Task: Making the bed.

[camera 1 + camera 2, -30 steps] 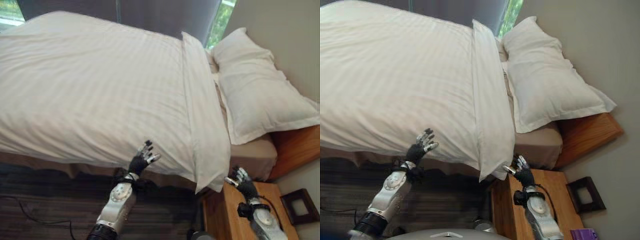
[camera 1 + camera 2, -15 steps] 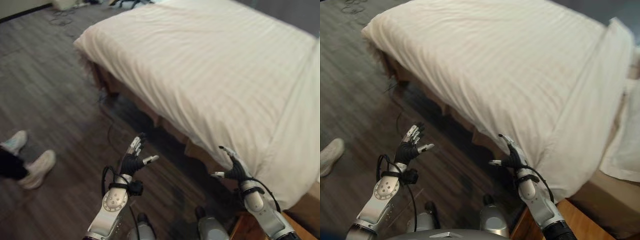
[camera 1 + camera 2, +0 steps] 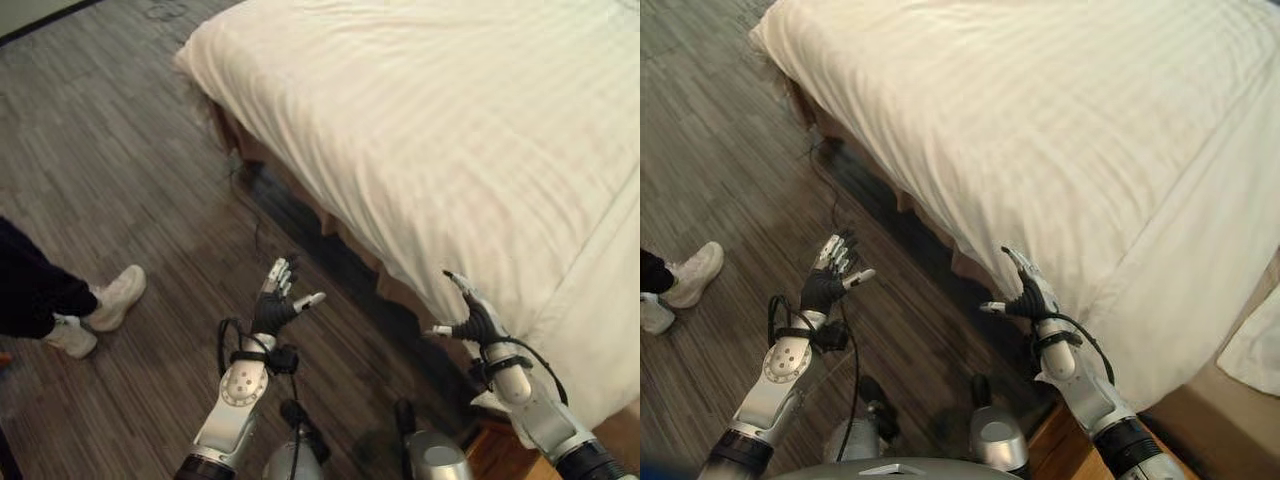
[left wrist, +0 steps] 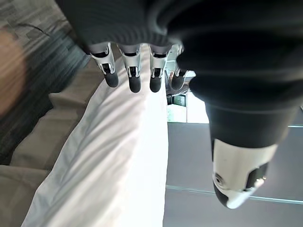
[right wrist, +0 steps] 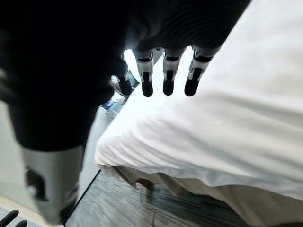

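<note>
A white striped duvet (image 3: pixel 450 120) lies smooth over the bed, its side hanging down over a beige base (image 3: pixel 930 240). My left hand (image 3: pixel 273 305) is raised over the wooden floor, apart from the bed, fingers straight and empty. My right hand (image 3: pixel 470 320) is up close by the duvet's hanging edge, fingers spread, holding nothing. The left wrist view looks along the straight fingers (image 4: pixel 135 75) at the duvet (image 4: pixel 118 165). Past the straight fingers (image 5: pixel 168 78) in the right wrist view lies the duvet's side (image 5: pixel 227 137).
Grey wood floor (image 3: pixel 120 170) runs along the bed. A person's legs in dark trousers and white shoes (image 3: pixel 95 310) stand at the left. A wooden nightstand corner (image 3: pixel 1065 455) sits at the lower right. A pillow edge (image 3: pixel 1255 345) shows at the right.
The camera has shifted, so the bed's foot corner sits higher and the person's shoes nearer. Both hands stay raised and open; the right hand is a little lower.
</note>
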You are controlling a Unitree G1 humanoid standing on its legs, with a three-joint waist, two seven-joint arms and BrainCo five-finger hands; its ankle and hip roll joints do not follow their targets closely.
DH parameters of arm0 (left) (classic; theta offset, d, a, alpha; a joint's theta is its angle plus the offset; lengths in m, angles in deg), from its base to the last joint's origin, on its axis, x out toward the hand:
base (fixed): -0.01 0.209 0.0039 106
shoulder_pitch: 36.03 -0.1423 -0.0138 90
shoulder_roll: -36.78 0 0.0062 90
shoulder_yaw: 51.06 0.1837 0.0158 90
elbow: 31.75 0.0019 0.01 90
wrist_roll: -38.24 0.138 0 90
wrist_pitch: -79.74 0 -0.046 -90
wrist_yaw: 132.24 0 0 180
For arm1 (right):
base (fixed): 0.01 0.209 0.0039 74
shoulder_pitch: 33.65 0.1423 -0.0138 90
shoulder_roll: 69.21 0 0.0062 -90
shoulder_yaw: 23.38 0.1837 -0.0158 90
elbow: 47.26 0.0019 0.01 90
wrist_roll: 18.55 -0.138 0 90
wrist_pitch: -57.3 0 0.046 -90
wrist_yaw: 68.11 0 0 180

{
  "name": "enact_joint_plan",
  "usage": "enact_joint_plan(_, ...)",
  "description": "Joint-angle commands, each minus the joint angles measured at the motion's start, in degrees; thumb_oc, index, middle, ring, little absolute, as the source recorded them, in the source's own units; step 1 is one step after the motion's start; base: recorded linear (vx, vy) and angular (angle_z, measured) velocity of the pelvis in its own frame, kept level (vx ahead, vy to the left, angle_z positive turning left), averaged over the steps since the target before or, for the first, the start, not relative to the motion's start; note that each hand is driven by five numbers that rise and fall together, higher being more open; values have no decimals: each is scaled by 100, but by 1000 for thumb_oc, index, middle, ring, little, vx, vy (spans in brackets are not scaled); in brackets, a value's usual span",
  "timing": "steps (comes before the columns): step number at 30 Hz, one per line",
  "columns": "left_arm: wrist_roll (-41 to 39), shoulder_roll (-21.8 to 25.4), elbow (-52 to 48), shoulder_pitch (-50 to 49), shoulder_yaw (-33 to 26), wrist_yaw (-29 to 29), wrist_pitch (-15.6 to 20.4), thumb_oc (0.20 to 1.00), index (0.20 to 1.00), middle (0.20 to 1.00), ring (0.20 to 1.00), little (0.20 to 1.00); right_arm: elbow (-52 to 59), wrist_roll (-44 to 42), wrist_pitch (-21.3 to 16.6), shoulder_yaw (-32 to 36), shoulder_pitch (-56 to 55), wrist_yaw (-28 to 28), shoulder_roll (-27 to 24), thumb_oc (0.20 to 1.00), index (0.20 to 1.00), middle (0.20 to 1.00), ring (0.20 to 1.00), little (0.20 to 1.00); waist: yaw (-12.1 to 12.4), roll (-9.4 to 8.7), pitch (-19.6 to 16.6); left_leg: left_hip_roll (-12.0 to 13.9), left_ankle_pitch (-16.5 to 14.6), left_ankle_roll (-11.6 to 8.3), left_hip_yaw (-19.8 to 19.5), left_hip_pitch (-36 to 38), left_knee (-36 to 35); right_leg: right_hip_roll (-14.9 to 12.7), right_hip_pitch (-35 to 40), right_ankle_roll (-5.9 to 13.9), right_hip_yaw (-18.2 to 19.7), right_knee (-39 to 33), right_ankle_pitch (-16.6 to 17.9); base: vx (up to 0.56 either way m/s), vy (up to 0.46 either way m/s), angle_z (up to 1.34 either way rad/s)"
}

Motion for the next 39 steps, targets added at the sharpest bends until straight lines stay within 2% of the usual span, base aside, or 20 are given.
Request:
enact_joint_plan(1,63,324,-341,-9,-363,11,299,1000,1000,1000,1000,1000,374,-145,-261,86,295,94,135,1000,1000,1000,1000,1000,-60,-56,-337,382,-1386,-235,-255,1023,490,-233,-152,336,108,183,-453,-87,168,72)
enact_joint_plan(2,179,396,-340,1,-401,15,270,1000,1000,1000,1000,1000,486,-92,-257,156,239,54,135,1000,1000,1000,1000,1000,-115,12,-379,143,-1144,-155,-85,1260,-163,-267,-371,389,-121,330,-249,-98,122,36)
enact_joint_plan(4,263,437,-342,5,-413,-11,245,1000,1000,1000,1000,1000,534,-126,-280,185,198,61,189,1000,1000,1000,1000,1000,-131,-8,-390,10,-990,-151,-135,1294,-493,-321,-464,438,-196,392,-179,-74,153,82)
enact_joint_plan(5,379,498,-303,-52,-440,43,189,1000,1000,1000,1000,1000,478,-365,-295,259,116,-20,362,1000,1000,1000,1000,1000,-120,-35,-444,-153,-927,-107,-192,1392,-910,-351,-637,527,-249,541,-77,-23,149,91)
enact_joint_plan(9,591,644,-195,-85,-482,43,102,1000,1000,1000,1000,1000,464,-794,-297,374,11,-154,598,1000,1000,1000,1000,1000,-79,-143,-495,-366,-826,-2,-130,1610,-1369,-428,-828,681,-203,899,-48,1,138,59)
enact_joint_plan(10,542,700,-143,-90,-486,-34,92,1000,1000,1000,1000,1000,541,-970,-288,403,-49,-217,708,1000,1000,1000,1000,1000,-107,-154,-408,-527,-827,95,-342,1697,-1617,-334,-1135,916,245,1406,-16,-39,101,26)
enact_joint_plan(11,542,700,-143,-90,-486,-34,92,1000,1000,1000,1000,1000,541,-970,-287,404,-49,-217,708,1000,1000,1000,1000,1000,-105,-155,-411,-529,-827,96,-340,1695,-1616,-336,-1141,917,247,1412,-19,-69,173,52)
enact_joint_plan(12,561,671,-102,-178,-456,-55,105,1000,1000,1000,1000,1000,572,-1044,-291,388,-112,-269,757,1000,1000,1000,1000,1000,-131,-37,-385,-582,-886,155,-676,1655,-1658,-79,-1287,965,920,1566,-179,-42,130,67)
enact_joint_plan(13,555,629,-46,-227,-429,-60,145,1000,1000,1000,1000,1000,595,-1097,-299,326,-122,-278,754,1000,1000,1000,1000,1000,-76,30,-403,-643,-915,180,-881,1608,-1651,-43,-1208,890,1164,1461,-362,-25,146,79)
enact_joint_plan(14,526,605,-17,-257,-414,-31,152,1000,1000,1000,1000,1000,587,-1094,-295,300,-116,-279,760,1000,1000,1000,1000,1000,-20,60,-422,-689,-918,200,-1013,1591,-1631,-108,-1090,813,1230,1335,-392,-6,60,88)
enact_joint_plan(17,537,634,-13,-336,-468,28,142,1000,1000,1000,1000,1000,548,-1090,-308,279,-70,-265,803,1000,1000,1000,1000,1000,83,85,-492,-713,-875,189,-1093,1569,-1637,-225,-948,729,1110,1139,-328,12,-13,111)
enact_joint_plan(20,346,576,-29,-522,-558,224,109,1000,1000,1000,1000,1000,491,-1032,-274,343,-63,-244,769,1000,1000,1000,1000,1000,163,33,-681,-717,-841,134,-918,1699,-1645,-335,-558,748,901,549,-166,77,-84,13)
enact_joint_plan(23,404,481,146,-619,-561,333,-5,1000,1000,1000,1000,1000,490,-1248,-259,536,-265,-309,778,1000,1000,1000,1000,1000,177,7,-789,-639,-764,44,-904,1771,-1661,-334,-336,747,693,286,-124,61,-80,-30)
enact_joint_plan(27,570,546,122,-645,-616,318,-46,1000,1000,1000,1000,1000,451,-1306,-236,770,-419,-284,757,1000,1000,1000,1000,1000,143,18,-872,-598,-726,1,-919,1779,-1678,-314,-277,743,597,222,-120,-11,-37,13)
enact_joint_plan(34,1006,656,298,-466,-700,96,-149,1000,1000,1000,1000,1000,-272,-1970,-13,838,-531,-391,1087,1000,1000,1000,1000,1000,27,-5,-970,-574,-698,-30,-820,1852,-1700,-325,-357,776,656,196,48,-60,0,-12)
enact_joint_plan(39,698,530,526,-423,-535,117,-171,1000,1000,1000,1000,1000,-535,-2164,4,661,-329,-384,1237,1000,1000,1000,1000,1000,-59,10,-1075,-552,-643,-63,-767,1875,-1700,-349,-446,816,728,226,151,-86,31,-21)
